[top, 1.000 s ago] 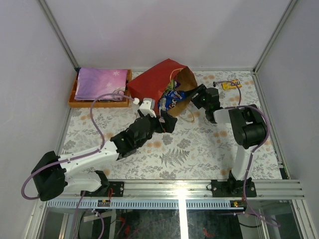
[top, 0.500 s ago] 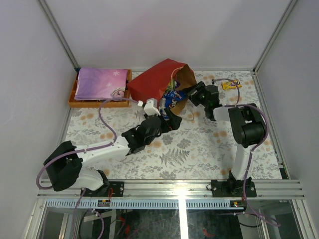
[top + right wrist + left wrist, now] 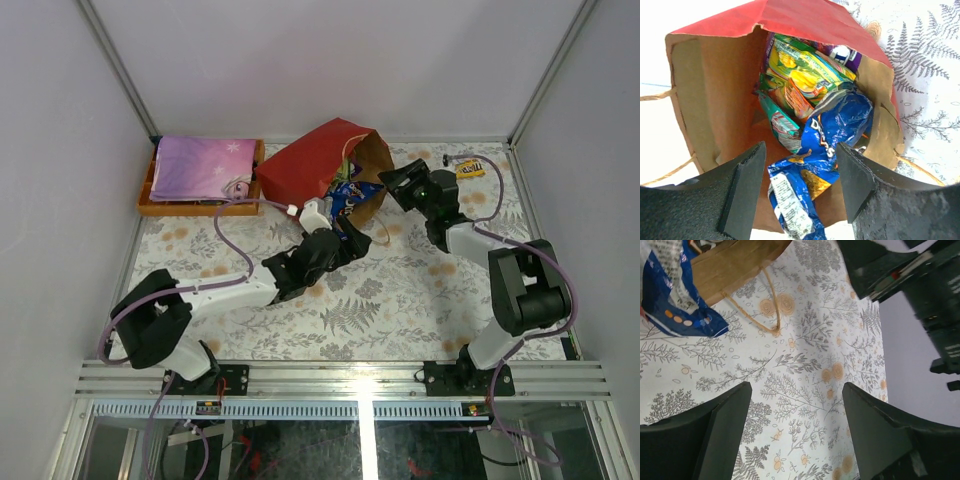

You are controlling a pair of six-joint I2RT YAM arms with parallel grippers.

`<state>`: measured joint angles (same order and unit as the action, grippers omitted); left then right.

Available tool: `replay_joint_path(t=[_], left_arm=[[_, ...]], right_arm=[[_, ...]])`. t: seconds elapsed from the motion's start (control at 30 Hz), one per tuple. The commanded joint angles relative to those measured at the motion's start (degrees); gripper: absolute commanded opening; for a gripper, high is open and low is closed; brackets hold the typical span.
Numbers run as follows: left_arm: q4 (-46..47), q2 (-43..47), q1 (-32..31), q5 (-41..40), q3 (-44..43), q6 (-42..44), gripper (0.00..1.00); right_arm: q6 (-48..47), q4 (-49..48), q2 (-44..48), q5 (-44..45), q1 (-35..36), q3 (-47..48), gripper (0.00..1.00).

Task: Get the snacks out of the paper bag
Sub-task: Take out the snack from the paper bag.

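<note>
Snacks point(image 3: 805, 100) crowd the paper bag point(image 3: 310, 160), tipped on its side at the back of the bench point(image 3: 400, 300). Why lying down? (Editor)

Judging by the angle, so that its mouth faces the right hand point(image 3: 800, 185). That hand hovers just outside, fingers spread wide, pinching nothing. A blue packet point(image 3: 835, 130) spills halfway over the lip, while a green-and-yellow candy bag point(image 3: 800, 75) and a teal packet point(image 3: 780, 125) sit deeper. (Photographer)

And the left hand point(image 3: 797, 425)? (Editor)

Spread too, and empty, low over the printed bench near the blue packet's tail and a loop handle point(image 3: 755, 315). It is likely placed to take whichever packet comes out first. (Photographer)

Anything already out? (Editor)

One small yellow bar point(image 3: 466, 170) lies near the far right corner, well apart from the bag. The orange tray point(image 3: 150, 207) at left holds a purple patterned item point(image 3: 200, 165), no part of the job. Most of the work looks to be ahead. (Photographer)
</note>
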<state>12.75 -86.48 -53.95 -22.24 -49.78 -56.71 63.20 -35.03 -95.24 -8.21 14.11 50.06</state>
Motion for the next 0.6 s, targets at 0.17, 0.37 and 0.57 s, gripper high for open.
replay_joint_path(t=[0.17, 0.37, 0.57], left_arm=[[-4.3, -1.8, 0.1, -0.6, -1.7, -5.9, 0.74], [-5.9, -1.5, 0.1, -2.1, -1.1, -6.8, 0.74], [-7.5, -2.0, 0.2, -2.8, -1.1, -7.0, 0.74]], right_arm=[[4.5, 0.0, -6.8, -4.0, -0.4, 5.9, 0.62], [4.7, 3.3, -13.8, -5.2, -0.4, 12.9, 0.61], [3.7, 5.6, -17.3, -4.0, -0.3, 16.1, 0.60]])
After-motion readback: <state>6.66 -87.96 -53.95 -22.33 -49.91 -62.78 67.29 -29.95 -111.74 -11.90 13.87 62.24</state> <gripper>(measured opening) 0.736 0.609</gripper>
